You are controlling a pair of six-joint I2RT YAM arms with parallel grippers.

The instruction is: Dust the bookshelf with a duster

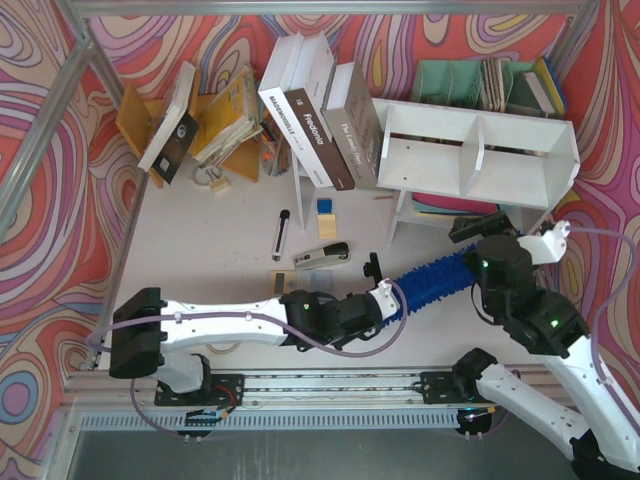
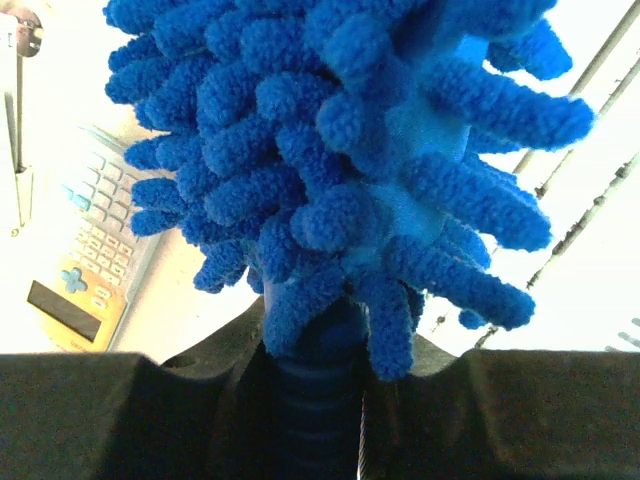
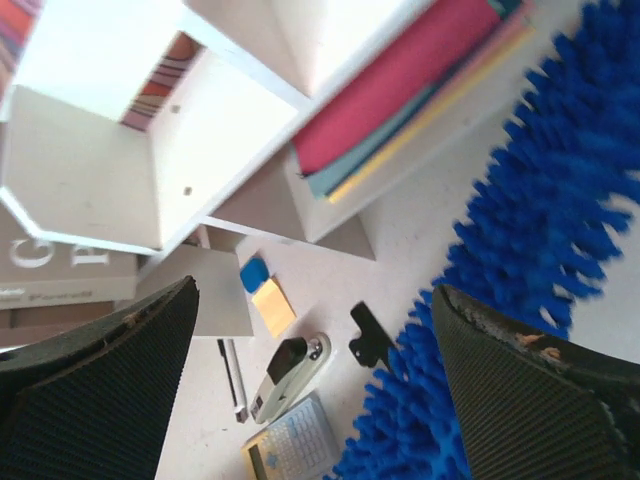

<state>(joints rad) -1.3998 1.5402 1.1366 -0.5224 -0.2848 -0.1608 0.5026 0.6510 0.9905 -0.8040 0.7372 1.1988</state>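
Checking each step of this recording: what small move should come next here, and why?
Probably move the open right gripper away from the duster. The left gripper holds its handle on an outstretched arm, and the head slants up towards the right gripper.

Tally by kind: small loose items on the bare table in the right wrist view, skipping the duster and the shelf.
Pen: 1
Stapler: 1
Calculator: 1
Sticky pads: 2, blue pad and yellow pad
Black clip: 1
Total: 6
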